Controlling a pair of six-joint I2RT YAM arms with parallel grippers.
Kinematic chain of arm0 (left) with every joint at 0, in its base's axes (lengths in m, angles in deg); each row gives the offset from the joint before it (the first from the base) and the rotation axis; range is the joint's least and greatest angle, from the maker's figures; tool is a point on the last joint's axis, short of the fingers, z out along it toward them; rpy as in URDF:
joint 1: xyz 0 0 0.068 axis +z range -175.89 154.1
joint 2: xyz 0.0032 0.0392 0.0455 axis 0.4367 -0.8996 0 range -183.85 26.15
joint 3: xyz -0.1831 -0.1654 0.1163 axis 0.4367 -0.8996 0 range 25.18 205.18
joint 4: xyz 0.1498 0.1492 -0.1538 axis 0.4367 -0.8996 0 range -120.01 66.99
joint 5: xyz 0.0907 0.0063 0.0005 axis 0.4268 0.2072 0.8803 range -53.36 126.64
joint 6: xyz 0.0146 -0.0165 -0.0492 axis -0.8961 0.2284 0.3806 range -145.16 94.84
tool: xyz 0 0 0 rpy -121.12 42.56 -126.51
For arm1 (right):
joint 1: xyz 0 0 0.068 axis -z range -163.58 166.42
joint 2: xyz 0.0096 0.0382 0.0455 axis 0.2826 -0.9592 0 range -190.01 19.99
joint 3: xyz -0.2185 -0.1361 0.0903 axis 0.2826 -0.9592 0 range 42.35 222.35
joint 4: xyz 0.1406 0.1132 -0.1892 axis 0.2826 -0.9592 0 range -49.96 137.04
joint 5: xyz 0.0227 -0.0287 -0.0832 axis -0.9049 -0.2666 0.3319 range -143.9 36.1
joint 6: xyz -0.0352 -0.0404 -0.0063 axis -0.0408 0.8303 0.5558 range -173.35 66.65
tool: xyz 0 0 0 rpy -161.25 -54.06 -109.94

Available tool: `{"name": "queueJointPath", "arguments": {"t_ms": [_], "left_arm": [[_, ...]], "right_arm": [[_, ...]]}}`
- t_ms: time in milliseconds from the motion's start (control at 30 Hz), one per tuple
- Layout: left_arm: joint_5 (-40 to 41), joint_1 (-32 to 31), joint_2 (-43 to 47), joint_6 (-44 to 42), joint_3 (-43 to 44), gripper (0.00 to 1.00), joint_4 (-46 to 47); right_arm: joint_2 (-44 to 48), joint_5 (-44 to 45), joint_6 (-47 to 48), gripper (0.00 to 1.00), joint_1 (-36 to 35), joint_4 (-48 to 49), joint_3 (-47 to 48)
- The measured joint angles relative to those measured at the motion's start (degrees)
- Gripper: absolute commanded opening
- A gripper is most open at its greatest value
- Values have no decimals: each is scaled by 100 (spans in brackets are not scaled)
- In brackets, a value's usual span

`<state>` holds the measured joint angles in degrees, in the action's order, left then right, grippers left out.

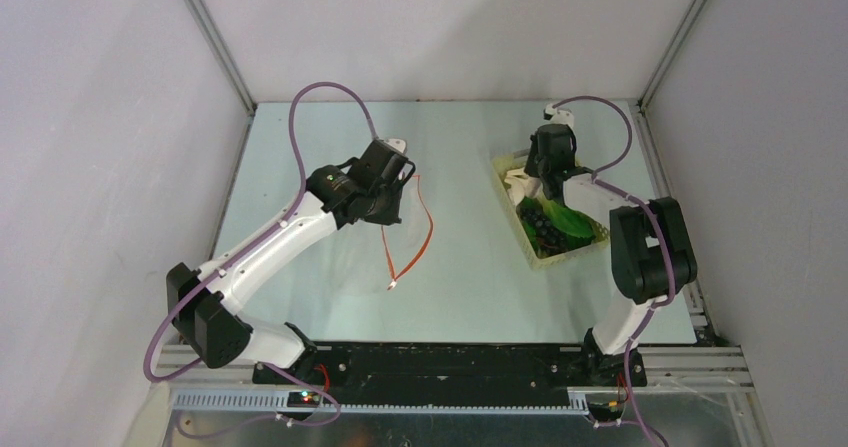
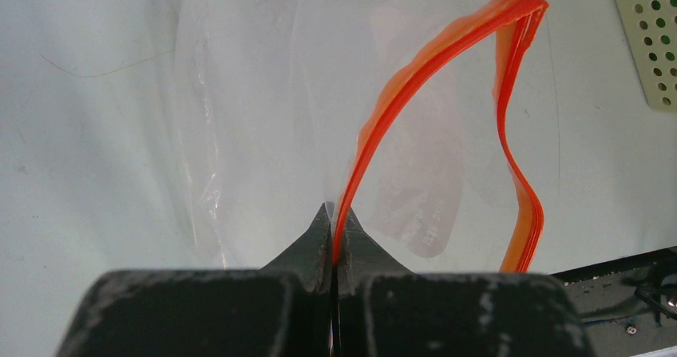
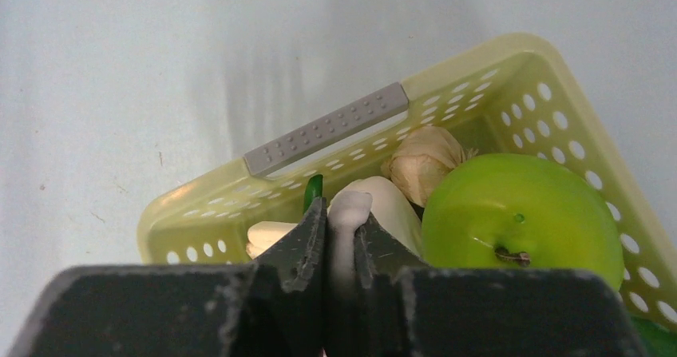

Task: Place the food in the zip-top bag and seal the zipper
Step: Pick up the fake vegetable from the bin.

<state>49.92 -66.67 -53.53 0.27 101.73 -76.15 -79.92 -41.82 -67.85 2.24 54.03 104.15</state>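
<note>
The clear zip-top bag (image 1: 365, 257) lies on the table's left half, its mouth held open. In the left wrist view the bag (image 2: 255, 101) hangs ahead of my left gripper (image 2: 335, 217), which is shut on the orange-red zipper (image 2: 423, 69). The white slider tab (image 1: 392, 287) is at the strip's near end. My right gripper (image 3: 342, 209) is down in the pale yellow basket (image 3: 479, 77), shut on a white bok choy stalk (image 3: 350, 205). Beside it lie the green apple (image 3: 523, 217), a garlic bulb (image 3: 423, 161) and the pepper tip (image 3: 313, 191). Grapes (image 1: 540, 229) and green leaves (image 1: 572, 222) lie at the basket's near end.
The basket (image 1: 548, 259) stands at the right, its corner showing in the left wrist view (image 2: 651, 45). White enclosure walls with metal posts ring the table. A black base rail (image 1: 450, 362) runs along the near edge.
</note>
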Motion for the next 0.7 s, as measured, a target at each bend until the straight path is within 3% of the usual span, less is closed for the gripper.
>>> {"name": "queueJointPath", "arguments": {"t_ms": [233, 700], "left_arm": [[-31, 0, 22, 2, -50, 0, 42], [-199, 2, 52, 59, -125, 0, 129]], "right_arm": [[188, 444, 127, 0, -144, -352, 39], [1753, 855, 170, 0, -195, -1255, 39]]}}
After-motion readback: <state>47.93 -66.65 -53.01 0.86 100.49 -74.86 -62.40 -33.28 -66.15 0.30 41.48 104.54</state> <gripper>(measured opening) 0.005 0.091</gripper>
